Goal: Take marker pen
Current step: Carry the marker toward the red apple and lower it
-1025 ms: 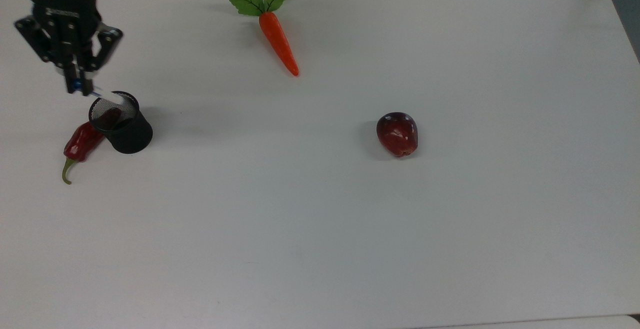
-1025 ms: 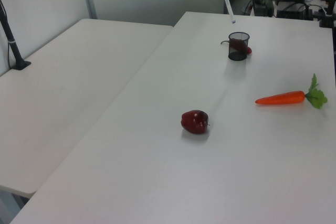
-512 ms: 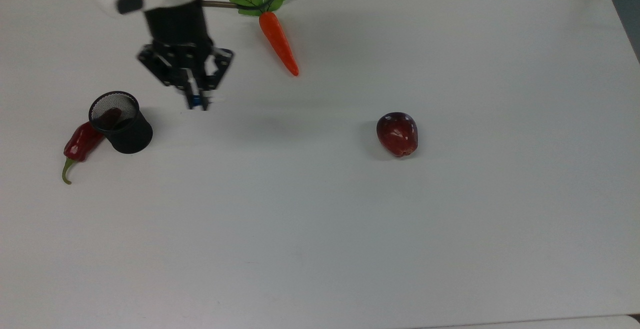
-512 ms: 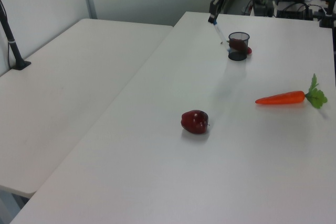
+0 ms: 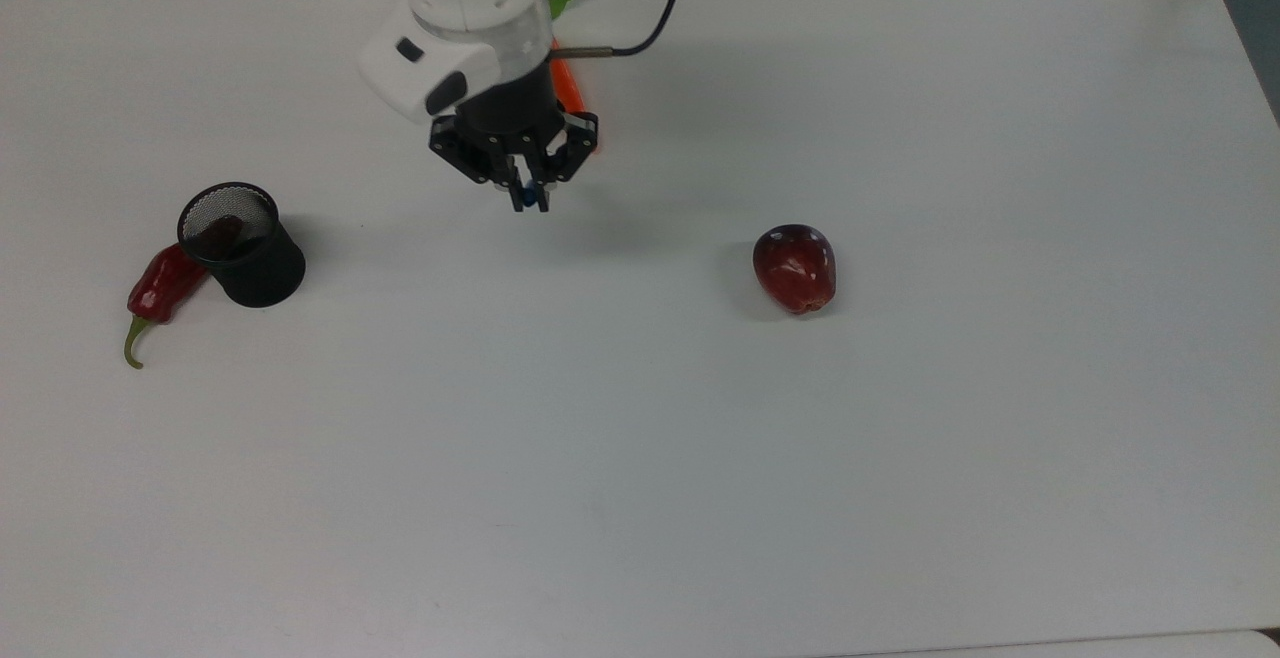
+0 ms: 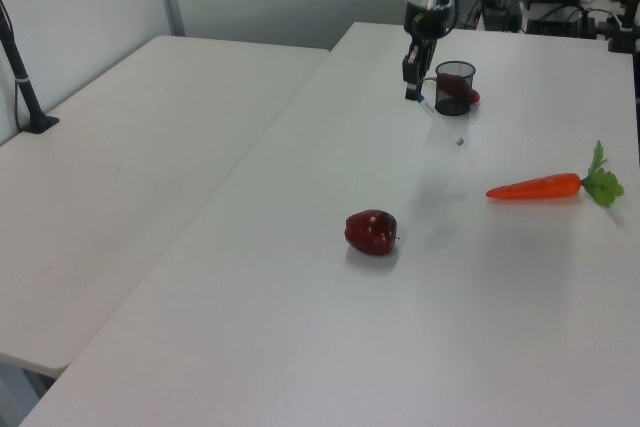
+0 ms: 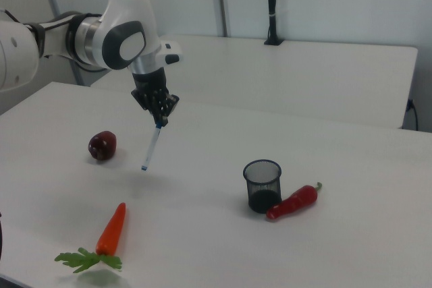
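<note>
gripper [image 7: 159,121]: clamped on the blue cap end of the marker pen [image 7: 151,146], airborne above the table [image 5: 900,458]; nothing else in the jaws.
marker pen: hung barrel-down and tilted, free tip clear of the surface; in the top view, sat at 3 o'clock of the mesh cup [image 5: 243,245], well apart.
neighbours: carrot [image 6: 535,187] near, apple [image 5: 795,267] at roughly 4 o'clock of the gripper in the top view; chilli [image 5: 160,288] touched the cup.
step judged: carry after pickup.
advice: kept grip firm, moved smoothly, held height so the dangling tip missed carrot and apple.
</note>
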